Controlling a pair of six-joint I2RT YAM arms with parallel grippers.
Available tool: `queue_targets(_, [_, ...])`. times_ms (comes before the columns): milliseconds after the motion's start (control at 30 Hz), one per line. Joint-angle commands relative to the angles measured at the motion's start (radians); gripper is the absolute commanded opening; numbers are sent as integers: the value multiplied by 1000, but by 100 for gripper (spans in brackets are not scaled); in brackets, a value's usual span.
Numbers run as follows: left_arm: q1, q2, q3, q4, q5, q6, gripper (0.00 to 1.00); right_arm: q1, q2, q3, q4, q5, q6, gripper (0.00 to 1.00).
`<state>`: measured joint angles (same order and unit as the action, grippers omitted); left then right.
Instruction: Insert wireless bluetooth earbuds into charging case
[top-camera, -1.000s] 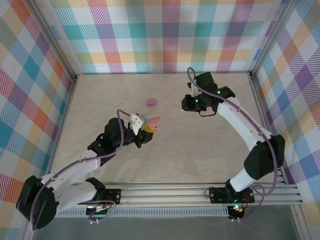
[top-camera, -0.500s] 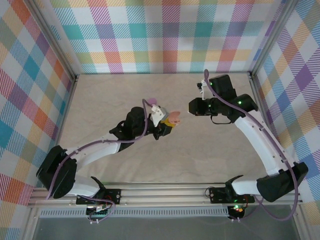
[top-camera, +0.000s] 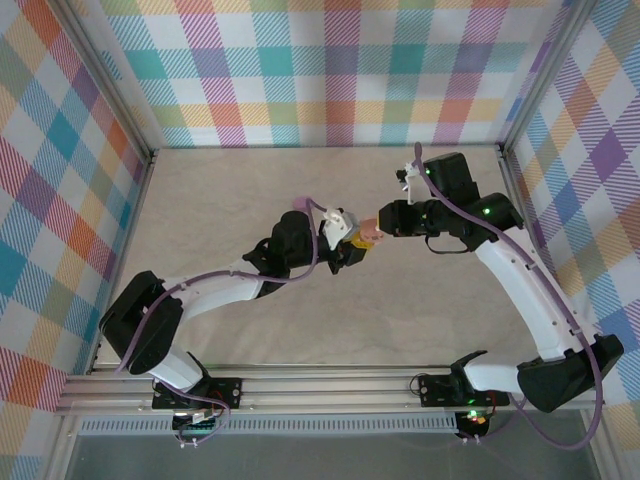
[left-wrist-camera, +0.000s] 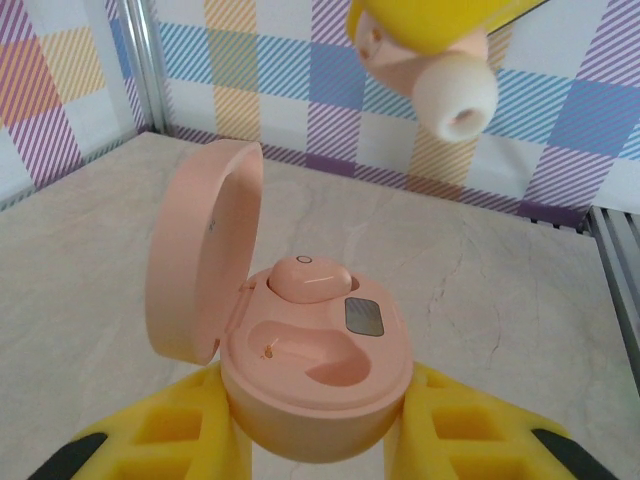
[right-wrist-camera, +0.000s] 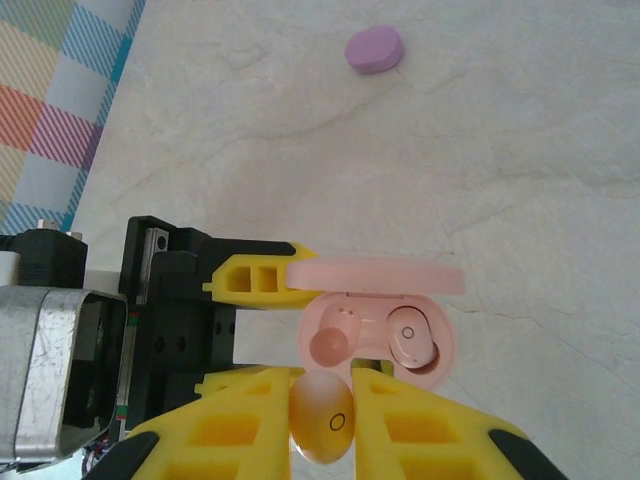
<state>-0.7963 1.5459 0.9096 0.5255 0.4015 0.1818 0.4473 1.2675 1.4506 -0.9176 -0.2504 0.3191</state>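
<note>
My left gripper (left-wrist-camera: 318, 405) is shut on the base of a round pink charging case (left-wrist-camera: 320, 385) and holds it above the table, its lid (left-wrist-camera: 200, 255) hinged open. One pink earbud (left-wrist-camera: 308, 277) sits in the far slot. The near slot (left-wrist-camera: 315, 355) is empty. My right gripper (right-wrist-camera: 322, 395) is shut on a second pink earbud (right-wrist-camera: 322, 418), hanging just above the open case (right-wrist-camera: 385, 340) with its soft tip (left-wrist-camera: 455, 95) pointing down at it. From above, the two grippers (top-camera: 350, 245) (top-camera: 385, 222) meet at mid-table around the case (top-camera: 366, 236).
A closed purple puck-shaped case (right-wrist-camera: 374, 48) lies on the pale marble-look table (top-camera: 220, 190) beyond the left arm. Plaid walls and metal frame rails (top-camera: 520, 200) enclose the table on three sides.
The left arm has carried the open case right and away from its base. The right gripper has risen with the earbud, so the two now meet.
</note>
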Motion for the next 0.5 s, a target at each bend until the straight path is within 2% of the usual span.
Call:
queue_targets(0, [-20,15,37,94,-9,25,16,2,-17,-25,12,-41,-25,20])
queue_targets(467, [-30,36,46,107,-10,6,16,1,41,-45,57,-43,-47,20])
